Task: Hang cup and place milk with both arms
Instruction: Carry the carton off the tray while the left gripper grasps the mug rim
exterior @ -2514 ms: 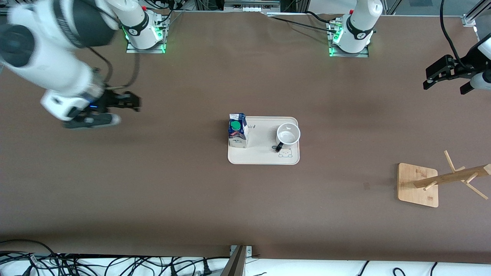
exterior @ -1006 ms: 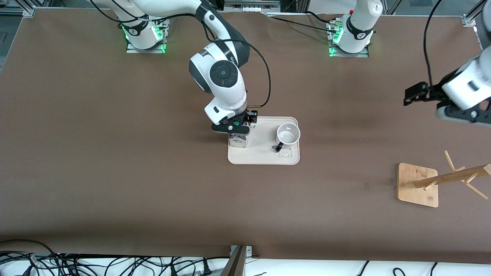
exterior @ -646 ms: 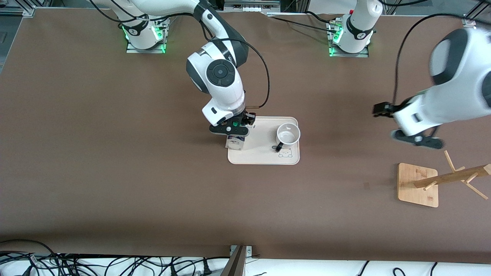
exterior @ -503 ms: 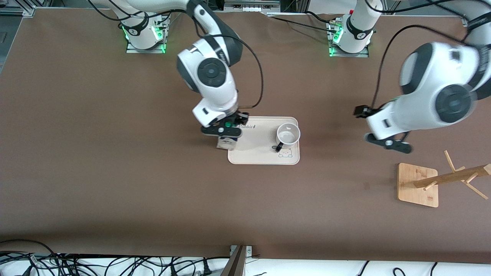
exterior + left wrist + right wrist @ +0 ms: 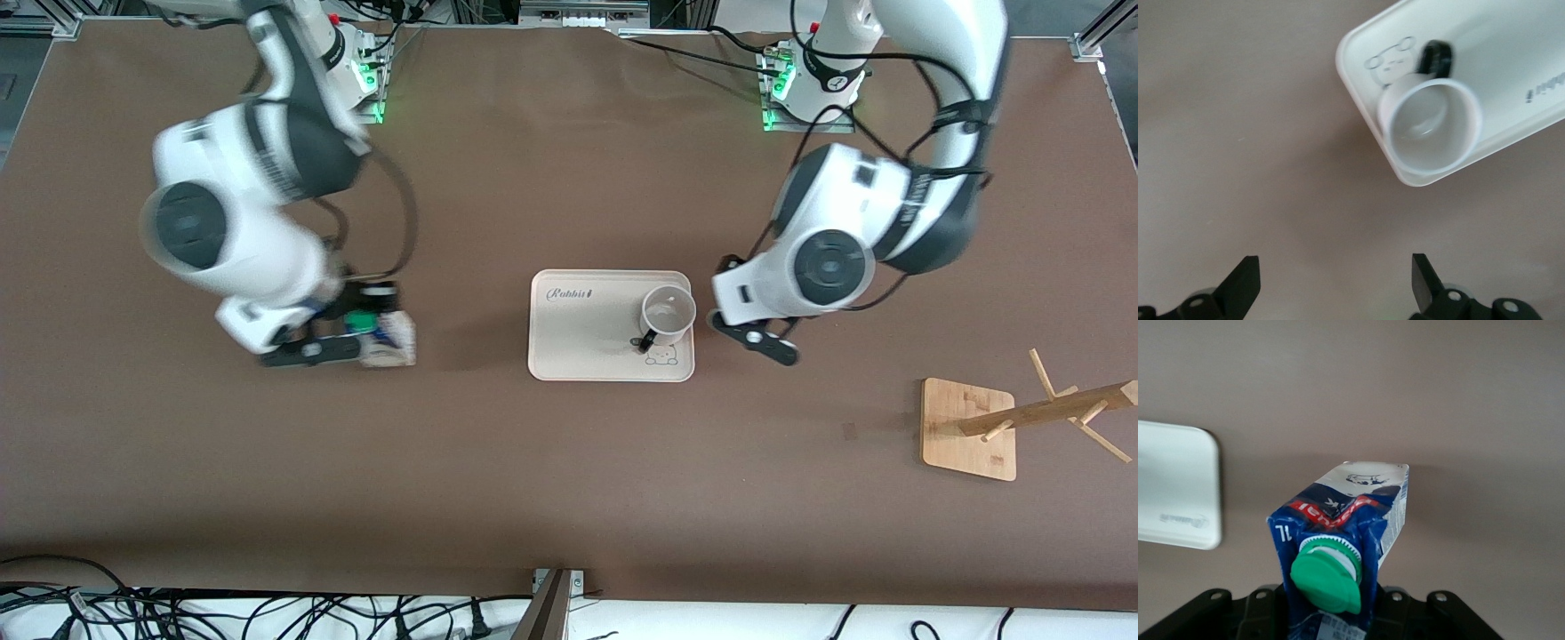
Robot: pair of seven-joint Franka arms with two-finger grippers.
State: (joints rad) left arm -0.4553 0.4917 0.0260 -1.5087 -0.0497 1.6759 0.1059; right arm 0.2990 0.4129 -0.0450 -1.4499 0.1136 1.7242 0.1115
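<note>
While my right gripper (image 5: 356, 342) squeezes the milk (image 5: 1341, 540) up over bare table, my left gripper (image 5: 1331, 283) hangs wide open just beside the tray (image 5: 578, 356), near the cup (image 5: 669, 313) on it.

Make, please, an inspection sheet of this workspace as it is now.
Surface: brown table, no spills seen.
Job's things: cup upright on tray; milk off the tray, held over the table toward the right arm's end.
Clutter: wooden rack toward the left arm's end.
Grippers: right gripper shut on the milk; left gripper open, over the table beside the cup.
Cables: bundle along the nearest edge.
Surroundings: arm bases, green lights.
</note>
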